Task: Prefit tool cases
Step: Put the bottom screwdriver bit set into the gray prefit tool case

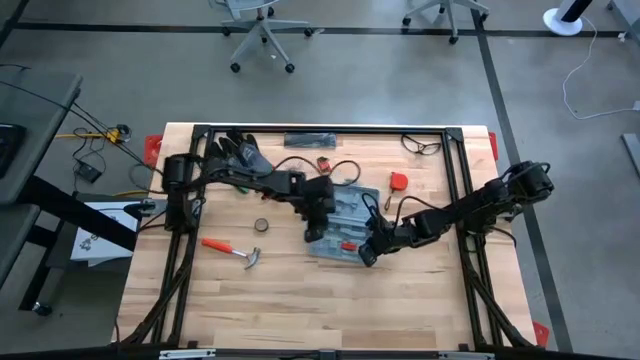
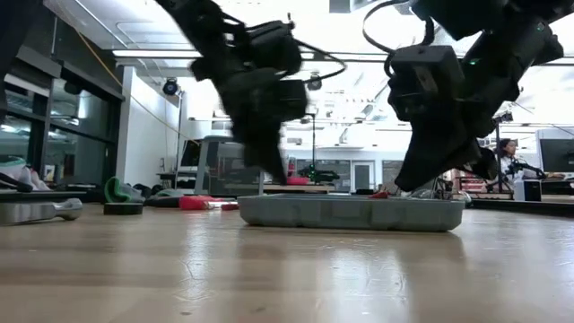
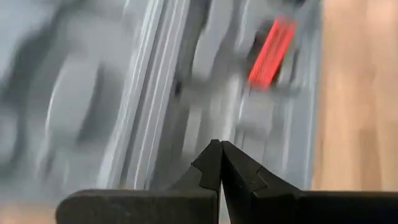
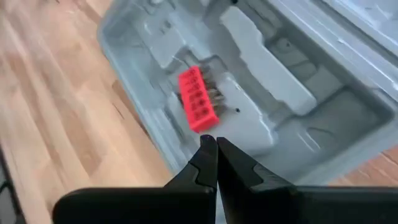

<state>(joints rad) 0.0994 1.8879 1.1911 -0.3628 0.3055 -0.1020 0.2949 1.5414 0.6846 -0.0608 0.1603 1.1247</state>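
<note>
While the flat blue-grey plastic clamshell tool case [image 1: 338, 222] lies open near the middle of the wooden bench [image 1: 300, 310], both arms hang over it. Above the case's left half, the left pincer [image 3: 220, 149] has its fingers pressed together, holding nothing. Over the case's near right corner, the right pincer [image 4: 216, 144] is likewise closed and empty, its tips just beside a red ribbed bit holder [image 4: 198, 99] seated in one moulded recess. Left of the case lies a red-handled hammer [image 1: 231, 249].
</note>
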